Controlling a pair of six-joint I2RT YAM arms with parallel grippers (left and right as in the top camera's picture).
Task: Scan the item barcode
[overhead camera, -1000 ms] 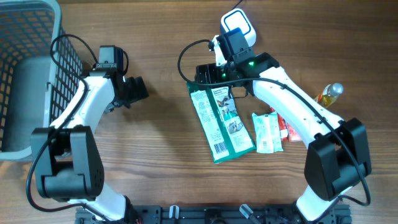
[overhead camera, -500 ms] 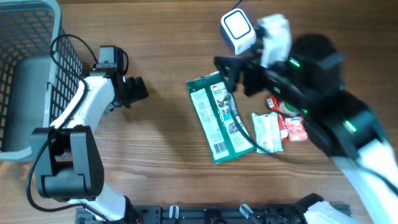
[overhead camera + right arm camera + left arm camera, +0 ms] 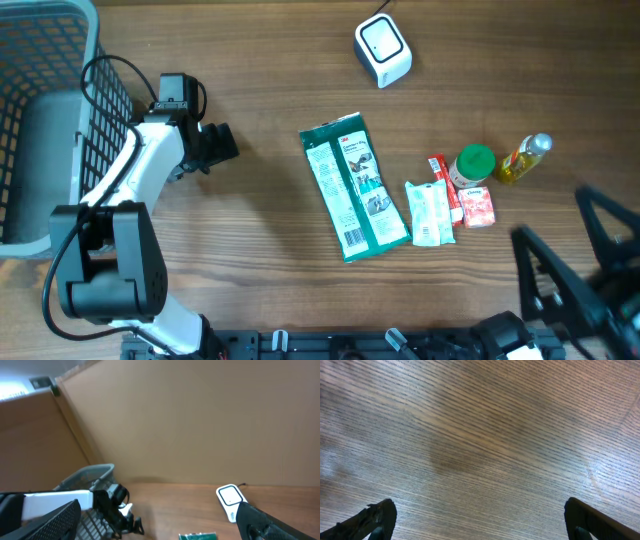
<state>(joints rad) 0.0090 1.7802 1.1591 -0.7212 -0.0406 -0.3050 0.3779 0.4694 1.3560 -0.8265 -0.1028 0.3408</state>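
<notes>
**Table** [image 3: 270,60]: wood grain; carries all the loose items below.

**Scanner** [image 3: 383,48]: small white unit with a cable. It sits at the far side of the table, right of centre, with nothing touching it. It also shows low in the right wrist view [image 3: 230,497].

**Green packet** [image 3: 353,187]: lies flat near the middle of the table, slightly tilted, printed face up. Its barcode [image 3: 353,238] is at the near end, facing upward. The packet is well apart from the scanner and from both pincers.

**Small goods, right of the green packet:**
- White sachet [image 3: 430,212], just beside the packet.
- Red sachet [image 3: 440,180].
- Green-lidded jar [image 3: 474,164].
- Red carton [image 3: 477,206].
- Yellow bottle [image 3: 525,158], standing upright.

**Basket** [image 3: 60,25]: grey wire, at the far left corner.

**Left pincer** [image 3: 225,143]: low over bare table, between the basket and the green packet. The jaws are wide apart and empty. Its wrist view [image 3: 480,504] shows only wood between the fingertips.

**Right pincer** [image 3: 550,216]: large and blurred at the near right corner of the overhead view, off to the right of the goods. The jaws are wide apart and empty. Its wrist view [image 3: 159,506] looks across the table at the basket, the left arm and the scanner.
</notes>
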